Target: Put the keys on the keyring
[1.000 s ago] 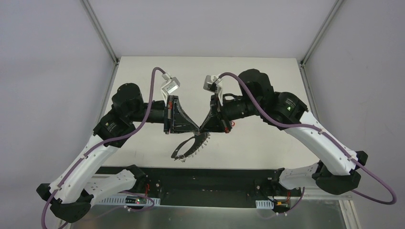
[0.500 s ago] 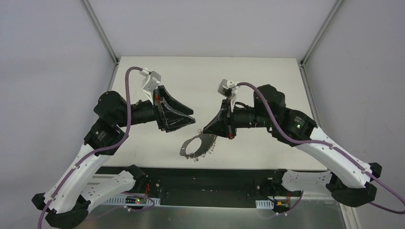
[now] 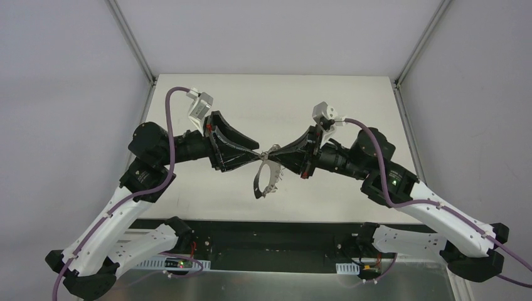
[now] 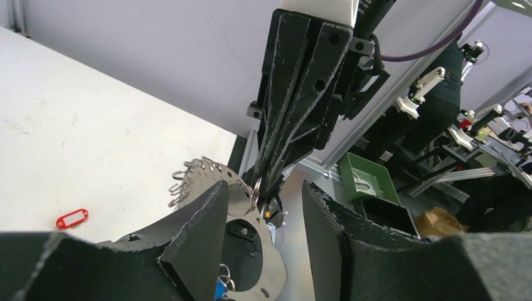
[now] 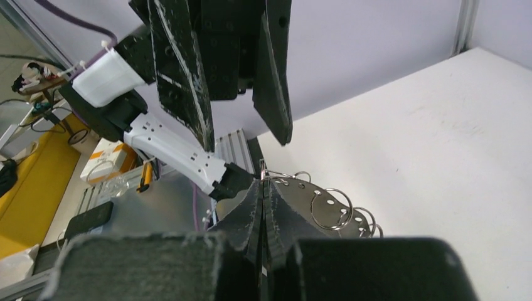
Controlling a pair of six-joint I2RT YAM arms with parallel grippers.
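The keyring (image 3: pixel 266 179) was held aloft, pinched in the closed right gripper (image 3: pixel 271 155). The left gripper (image 3: pixel 256 152), released and half-opened, had been returned astride it, empty. A red key (image 4: pixel 71 218) tag was left unthreaded on the table (image 4: pixel 75 144).

Bright, even light from overhead; soft faint shadows on white table (image 3: pixel 339 113) below the arms. Nothing blown out, mild glint on keyring (image 4: pixel 241 200) metal. Wrist views sharp at mid-range, close-up fingers (image 4: pixel 188 244) soft and grainy, far background slightly blurred. Some wide-angle stretch at edges
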